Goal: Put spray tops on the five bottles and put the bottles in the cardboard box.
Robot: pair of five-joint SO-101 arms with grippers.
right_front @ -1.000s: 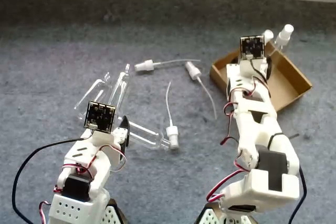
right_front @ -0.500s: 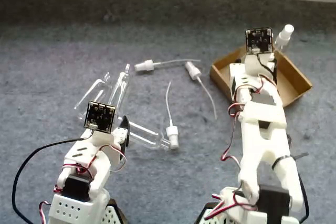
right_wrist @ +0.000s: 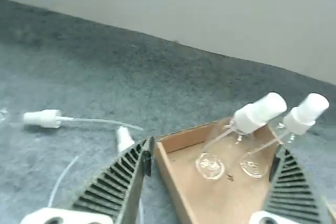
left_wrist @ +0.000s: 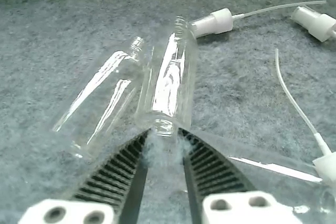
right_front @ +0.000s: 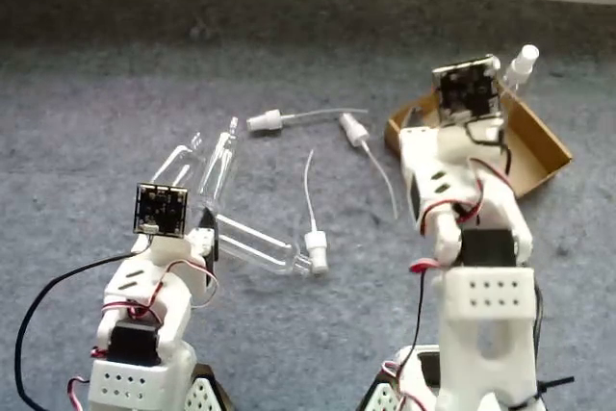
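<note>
While the left gripper (left_wrist: 163, 139) sits well apart from the box (right_wrist: 181, 136), its fingers a little apart with nothing between them, three uncapped bottles (left_wrist: 169, 77) lie just past it. Three loose tops (left_wrist: 212, 22) lie between those and the box. Over the box hangs the right gripper (right_wrist: 212, 153), spread wide; two capped bottles (right_wrist: 252, 121) lean inside.

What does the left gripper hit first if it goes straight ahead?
The near end of the middle bottle, which lies just ahead of the left gripper, in line with its open gap. Whether they touch yet is unclear.
</note>
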